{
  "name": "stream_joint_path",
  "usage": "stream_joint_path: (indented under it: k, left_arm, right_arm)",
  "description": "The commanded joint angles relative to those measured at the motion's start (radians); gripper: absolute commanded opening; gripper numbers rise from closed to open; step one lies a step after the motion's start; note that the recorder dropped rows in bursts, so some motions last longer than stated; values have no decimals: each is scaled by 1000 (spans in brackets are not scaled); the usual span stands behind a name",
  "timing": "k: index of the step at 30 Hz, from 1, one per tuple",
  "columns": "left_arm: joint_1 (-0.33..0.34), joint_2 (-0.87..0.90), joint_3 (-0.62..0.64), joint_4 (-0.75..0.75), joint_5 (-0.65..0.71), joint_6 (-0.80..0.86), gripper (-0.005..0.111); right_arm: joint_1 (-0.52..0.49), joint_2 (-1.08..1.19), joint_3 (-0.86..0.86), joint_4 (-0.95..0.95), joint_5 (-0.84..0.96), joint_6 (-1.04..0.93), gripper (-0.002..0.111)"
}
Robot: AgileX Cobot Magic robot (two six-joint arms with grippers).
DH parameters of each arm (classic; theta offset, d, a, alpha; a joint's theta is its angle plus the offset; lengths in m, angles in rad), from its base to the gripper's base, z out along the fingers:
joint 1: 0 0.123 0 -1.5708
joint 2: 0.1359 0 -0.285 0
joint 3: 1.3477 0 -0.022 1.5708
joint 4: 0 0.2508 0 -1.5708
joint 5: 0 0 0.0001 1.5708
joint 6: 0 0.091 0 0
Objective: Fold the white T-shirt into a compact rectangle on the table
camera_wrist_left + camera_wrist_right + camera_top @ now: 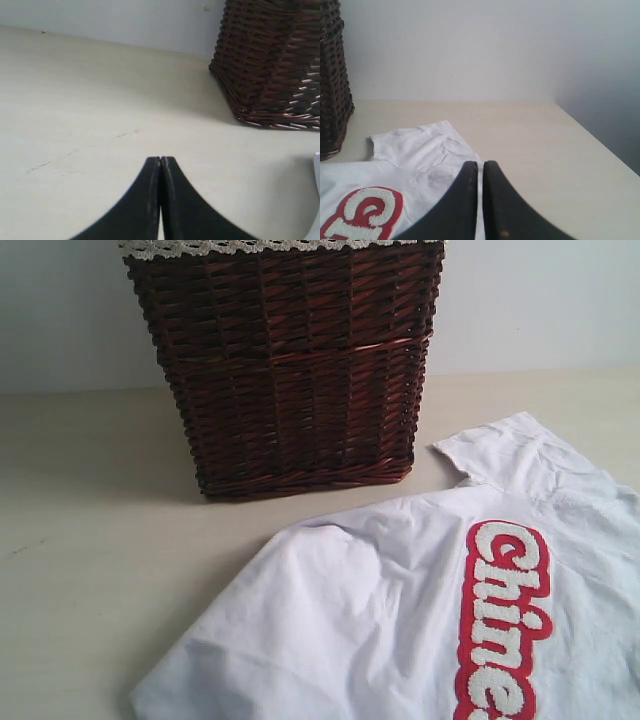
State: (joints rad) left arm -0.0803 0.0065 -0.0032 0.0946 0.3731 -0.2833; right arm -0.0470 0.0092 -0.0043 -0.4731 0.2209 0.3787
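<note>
The white T-shirt (380, 620) lies spread and unfolded on the pale cream desk (90, 540), taking up the lower right of the exterior view and running off its right and bottom edges. Its printed side faces up. The fuzzy white lettering outlined in thick red (505, 615) runs down the cloth and reads "Chine" before the frame cuts it off. The fabric is creased with soft wrinkles, and one short sleeve (520, 455) lies flat, pointing toward the back of the desk. Just beside that sleeve, at the back of the desk, stands a dark brown wicker basket (285, 370). A strip of cream lace trim (270, 246) shows along its top rim, and its near lower corner sits close to the shirt without touching it. Neither arm appears in the exterior view. In the left wrist view the left tool (160, 159) is closed, its two black fingers pressed together with nothing between them. It hangs above bare desk, with the basket off to one side and a sliver of white cloth at the frame's edge. In the right wrist view the right tool (479, 164) is also closed and empty, with only a thin slit between its fingers. It is poised near the shirt's edge by the sleeve, held well above the cloth without touching it. A plain pale wall (470, 45) rises behind the desk.
</note>
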Motion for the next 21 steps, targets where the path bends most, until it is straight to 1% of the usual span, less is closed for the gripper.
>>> stream_joint_path:
  k: [1, 9, 10, 11, 13, 15, 18, 21]
  left_arm:
    - [-1, -6, 3, 0, -4, -1, 2]
    - [3, -6, 3, 0, -6, -1, 2]
    - [3, 33, 3, 0, -21, -5, 2]
    - [3, 85, 3, 0, -33, -10, 2]
    - [3, 264, -48, 0, -60, -10, 2]
    - [3, 460, -125, 11, -62, -3, 2]
    - [12, 782, -250, 126, -62, 15, 2]
    - [12, 1009, -357, 141, -62, 14, 2]
  right_arm:
    - [1, -5, 4, 1, 2, -12, 5]
    - [1, -5, 4, 1, 2, -12, 5]
    - [1, -5, 4, 1, 2, -12, 5]
    - [1, -5, 4, 1, 2, -12, 5]
    - [1, -5, 4, 1, 2, -12, 5]
    - [1, -5, 4, 1, 2, -12, 5]
    - [1, -5, 4, 1, 2, -12, 5]
    - [1, -5, 4, 1, 2, -12, 5]
